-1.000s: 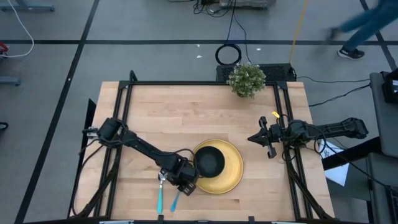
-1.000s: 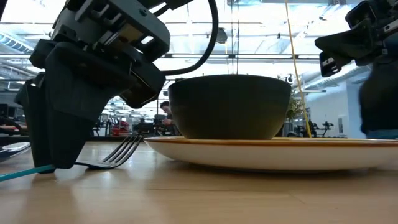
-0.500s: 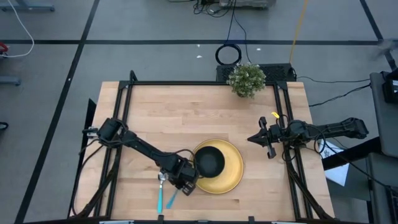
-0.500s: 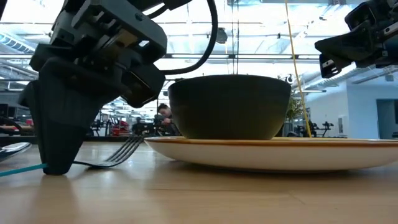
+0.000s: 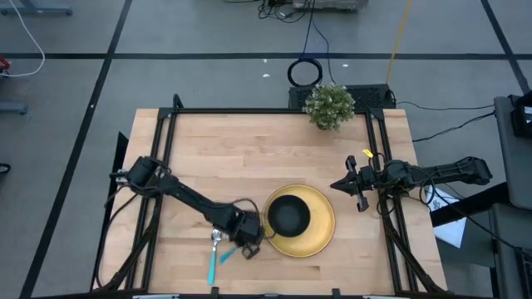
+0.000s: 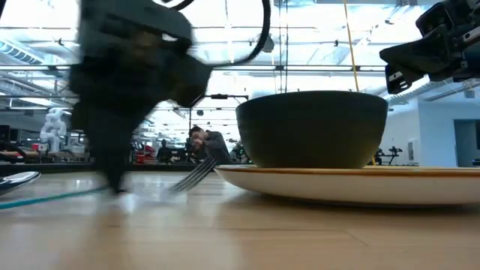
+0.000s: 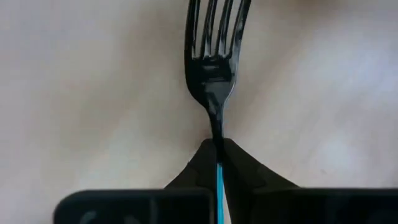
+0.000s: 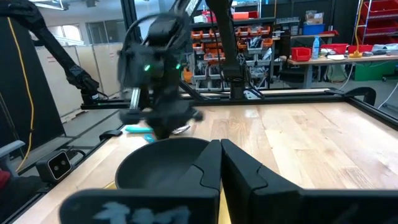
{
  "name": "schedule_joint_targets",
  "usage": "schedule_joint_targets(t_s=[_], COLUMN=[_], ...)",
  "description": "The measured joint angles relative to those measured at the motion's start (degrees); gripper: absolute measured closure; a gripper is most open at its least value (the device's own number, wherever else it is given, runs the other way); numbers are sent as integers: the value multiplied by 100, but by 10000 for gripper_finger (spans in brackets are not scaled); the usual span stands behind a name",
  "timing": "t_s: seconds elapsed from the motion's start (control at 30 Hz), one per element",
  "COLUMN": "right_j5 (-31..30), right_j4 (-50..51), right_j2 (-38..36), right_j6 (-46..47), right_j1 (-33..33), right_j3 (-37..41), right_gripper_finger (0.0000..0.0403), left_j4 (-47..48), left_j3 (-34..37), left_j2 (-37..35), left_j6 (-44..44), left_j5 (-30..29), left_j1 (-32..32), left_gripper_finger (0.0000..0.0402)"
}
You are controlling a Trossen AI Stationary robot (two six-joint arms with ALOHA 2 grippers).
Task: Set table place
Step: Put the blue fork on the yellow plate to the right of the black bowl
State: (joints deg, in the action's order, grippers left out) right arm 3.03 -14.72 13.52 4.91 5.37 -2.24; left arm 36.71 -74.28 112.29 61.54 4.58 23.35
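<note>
**Fork gripped beside the plate, bowl already seated**

Nearest the front edge of the table, at about 7 o'clock from the plate, the left gripper has its fingers pinched shut on the fork, at the point where the turquoise handle meets the metal neck. The left wrist view shows the tines pointing away from the gripper, flat over bare wood. Holding it there, low and close to the head, probably lets the arm steer the tines into line alongside the plate instead of dragging the handle end. The fork lies slanted, not yet parallel to the spoon, which rests just at its 9 o'clock side with its bowl end toward the table's middle.

Just past the gripper, at 3 o'clock from it, the yellow plate sits flat on the wood. It holds the black bowl, upright and set slightly toward the plate's 10 o'clock side. Nothing can be seen inside the bowl, and the plate carries nothing else.

Farther off, at the plate's 2 o'clock, the right gripper hangs above the wood just inside the table's right rail, fingers together and holding nothing, waiting.

At the far edge, 12 o'clock, stands a potted plant, outside the setting.
</note>
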Motion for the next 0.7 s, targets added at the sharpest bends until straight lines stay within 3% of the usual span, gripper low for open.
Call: schedule_joint_targets(t_s=[0.4,0.7], right_j5=[0,0], right_j4=[-50,-114], right_j2=[46,92], right_j6=[0,0], right_j1=[-2,0], right_j3=[0,0], right_gripper_finger=[403,403], left_j4=[970,955], left_j3=[-20,-24], left_j2=[-1165,-1395], left_j6=[171,-876], left_j5=[-1491,-2456], left_j1=[41,-602], left_gripper_finger=[397,397])
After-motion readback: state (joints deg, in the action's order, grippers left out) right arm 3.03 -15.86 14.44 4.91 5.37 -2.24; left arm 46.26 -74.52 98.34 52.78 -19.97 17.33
